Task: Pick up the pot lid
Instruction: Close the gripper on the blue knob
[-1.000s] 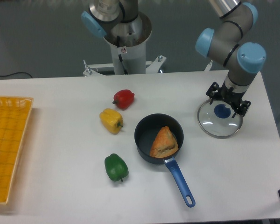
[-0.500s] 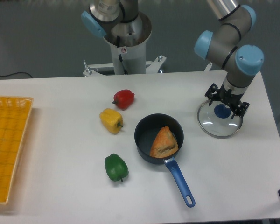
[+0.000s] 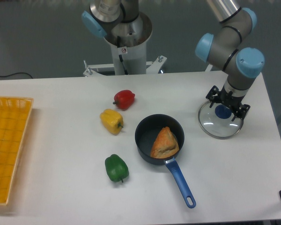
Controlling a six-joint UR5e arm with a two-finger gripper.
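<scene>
My gripper (image 3: 228,103) is over the upper part of the pot lid at the right side of the table. Its fingers stand apart, one to the upper left and one to the right of the lid's blue knob (image 3: 222,112). The round, see-through pot lid (image 3: 217,128) lies flat, its upper edge partly covered by the fingers. Whether the fingertips touch the lid or knob, I cannot tell.
A black pan (image 3: 143,149) holding an orange-brown item (image 3: 164,143) sits left of the lid, its blue handle (image 3: 181,182) pointing down-right. Further left are red (image 3: 124,99), yellow (image 3: 112,121) and green (image 3: 116,168) peppers. A yellow crate (image 3: 19,140) stands far left.
The gripper has come slightly lower toward the lid, its fingers still apart. Pot lid, pan and peppers have stayed in place.
</scene>
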